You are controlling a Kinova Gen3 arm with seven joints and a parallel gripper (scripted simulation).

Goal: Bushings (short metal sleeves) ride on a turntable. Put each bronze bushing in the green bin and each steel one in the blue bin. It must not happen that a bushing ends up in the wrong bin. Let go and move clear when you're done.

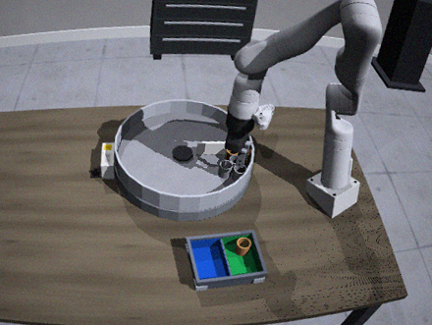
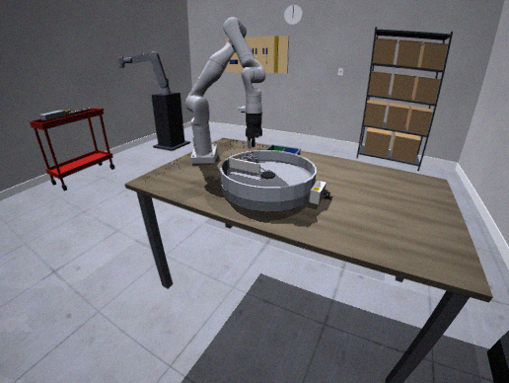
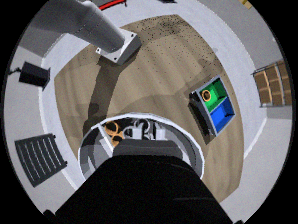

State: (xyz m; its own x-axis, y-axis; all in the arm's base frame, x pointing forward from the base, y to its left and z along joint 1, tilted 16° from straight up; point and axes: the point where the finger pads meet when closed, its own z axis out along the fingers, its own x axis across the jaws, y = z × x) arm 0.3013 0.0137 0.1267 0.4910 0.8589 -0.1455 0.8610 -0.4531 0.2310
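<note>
The grey walled turntable (image 1: 183, 159) holds a cluster of bushings at its right side: two steel ones (image 1: 225, 168) (image 1: 238, 169) and two bronze ones (image 1: 230, 153) partly hidden behind my fingers. My gripper (image 1: 242, 156) hangs straight down just above this cluster, its fingers partly open with nothing seen between them. It also shows in the exterior view (image 2: 252, 143). The wrist view shows the two bronze bushings (image 3: 112, 131) and steel ones (image 3: 133, 131) on the turntable, but the fingers are hidden by the dark gripper body. The two-part bin stands at the table's front: blue half (image 1: 207, 258) empty, green half (image 1: 245, 261) holding one bronze bushing (image 1: 243, 245).
A black hub (image 1: 182, 153) sits at the turntable's centre, and a white guide bar (image 1: 207, 145) runs from it toward the bushings. A small white control box (image 1: 107, 153) stands at the turntable's left. My arm's base (image 1: 332, 194) is at the table's right.
</note>
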